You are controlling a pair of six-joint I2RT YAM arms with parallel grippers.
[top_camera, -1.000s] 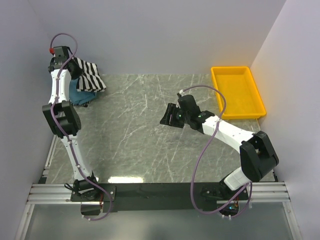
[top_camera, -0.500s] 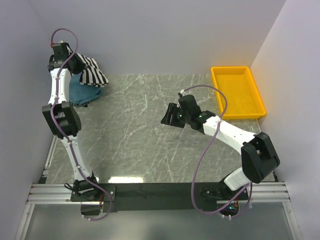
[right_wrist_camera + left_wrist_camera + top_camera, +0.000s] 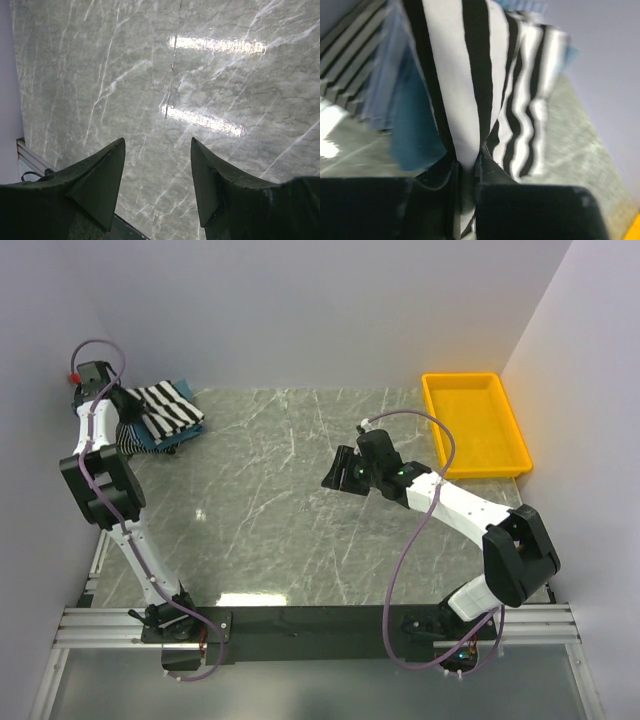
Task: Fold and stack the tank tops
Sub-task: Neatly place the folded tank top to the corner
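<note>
The black-and-white striped tank top (image 3: 165, 410) lies at the far left corner over the teal-blue top (image 3: 152, 443). My left gripper (image 3: 118, 422) is shut on the striped top's cloth (image 3: 465, 100), pinched between the jaws. In the left wrist view the teal top (image 3: 412, 125) shows to the left, with finely striped cloth (image 3: 350, 60) beyond it. My right gripper (image 3: 335, 472) hangs open and empty over the bare middle of the table; in its wrist view it (image 3: 157, 150) has only marble between its fingers.
A yellow plastic tray (image 3: 452, 440) stands at the far right. Walls close in the table at the left, back and right. The grey marble table (image 3: 270, 520) spreads between the arms.
My left arm has swung left and down with the striped top, which now lies lower on the pile. The right arm has not moved.
</note>
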